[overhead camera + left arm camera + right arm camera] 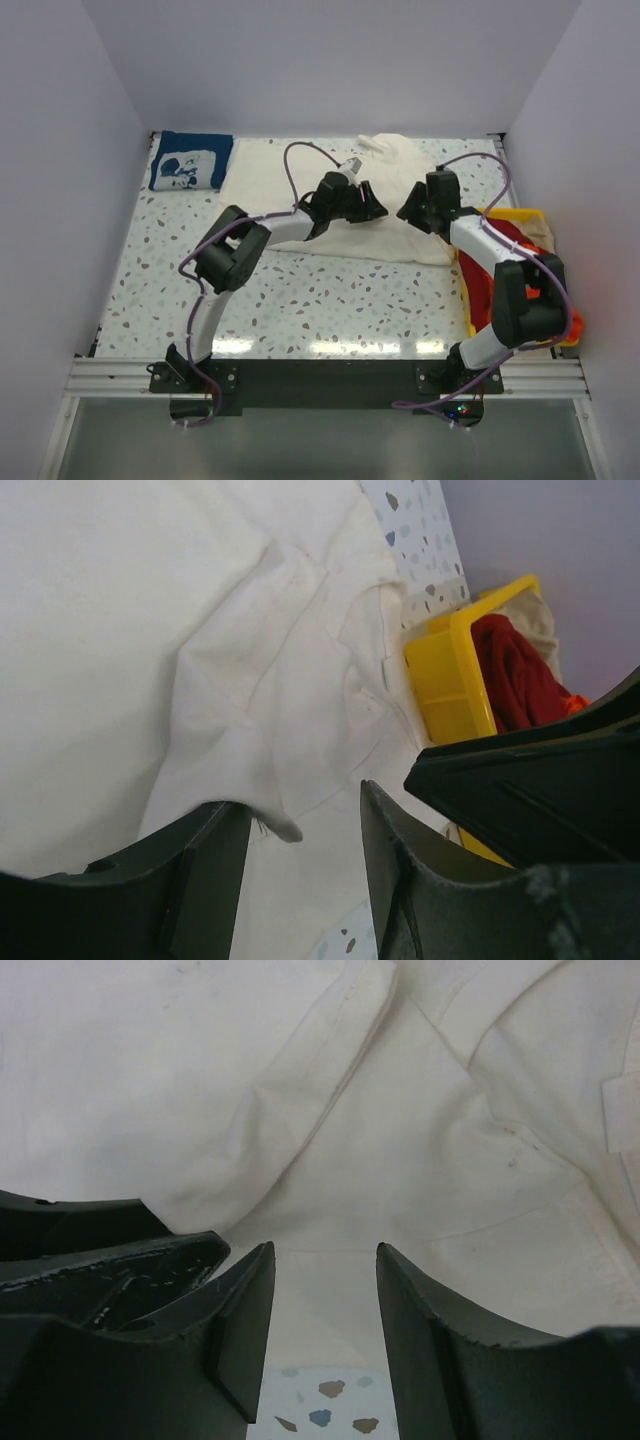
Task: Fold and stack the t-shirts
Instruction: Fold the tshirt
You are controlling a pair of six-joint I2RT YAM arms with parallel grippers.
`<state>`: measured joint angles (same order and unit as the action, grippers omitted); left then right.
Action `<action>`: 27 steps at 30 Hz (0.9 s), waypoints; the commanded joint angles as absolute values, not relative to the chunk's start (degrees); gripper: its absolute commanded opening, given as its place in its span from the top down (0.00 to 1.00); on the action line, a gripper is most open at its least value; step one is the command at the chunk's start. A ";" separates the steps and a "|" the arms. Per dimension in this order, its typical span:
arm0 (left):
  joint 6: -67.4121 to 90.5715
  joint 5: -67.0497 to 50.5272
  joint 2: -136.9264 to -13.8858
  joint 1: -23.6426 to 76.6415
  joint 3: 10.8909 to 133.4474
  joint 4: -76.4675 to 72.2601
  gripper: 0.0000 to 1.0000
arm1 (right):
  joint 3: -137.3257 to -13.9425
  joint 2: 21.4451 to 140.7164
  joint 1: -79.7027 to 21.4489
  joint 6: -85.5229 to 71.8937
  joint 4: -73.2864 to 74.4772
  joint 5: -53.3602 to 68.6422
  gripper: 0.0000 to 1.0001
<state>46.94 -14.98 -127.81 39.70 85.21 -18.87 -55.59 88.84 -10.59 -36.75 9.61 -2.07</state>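
Speckled counter between pale walls carries the work. A cream shirt lies spread across the upper middle of the overhead frame, rumpled toward its right side. A navy shirt sits folded in the upper left corner. At the right edge a yellow bin holds a red shirt and a beige shirt, both heaped rather than folded.

Both hands hang low over the creased part of the cream shirt, nose to nose and just beside each other. The left hand is spread apart, with a loose flap of cloth lying in its gap. The right hand is spread apart too, over a seam near the hem, and clamps nothing.

We judge this shirt's fold barely begun, and we see three risks:
- The hands are so close that either one swinging inward could knock the other.
- If the left hand closes where it is, it may catch a bunched flap rather than a clean edge. We cannot tell from the wrist view how many layers that flap has.
- A pull toward the right of the frame could drag the cloth onto the bin's rim, and an uneven lift would twist the shirt.
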 commanded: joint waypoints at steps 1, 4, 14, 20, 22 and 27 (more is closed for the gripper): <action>52.55 -15.82 -128.76 38.06 84.99 -26.44 0.48 | -55.28 88.42 -10.72 -35.60 7.04 -3.51 0.52; 55.63 -16.17 -129.02 37.18 83.59 -30.14 0.49 | -55.63 89.91 -10.81 -34.72 6.15 -2.46 0.54; 60.11 -13.89 -129.20 35.77 81.57 -29.62 0.54 | -60.38 96.76 -10.90 -32.26 6.50 -1.76 0.65; 61.43 -12.57 -128.32 34.45 79.19 -30.76 0.55 | -63.36 100.19 -10.81 -30.94 7.03 -1.93 0.67; 61.52 -12.48 -128.41 34.02 79.01 -30.94 0.55 | -64.16 100.81 -10.81 -30.76 7.38 -1.67 0.67; 62.40 -13.01 -128.76 33.31 78.66 -31.55 0.55 | -64.95 102.30 -11.42 -30.06 7.73 -1.50 0.69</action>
<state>61.14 -13.28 -129.64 34.09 79.13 -27.66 -62.70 101.58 -10.81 -31.70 8.19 -1.80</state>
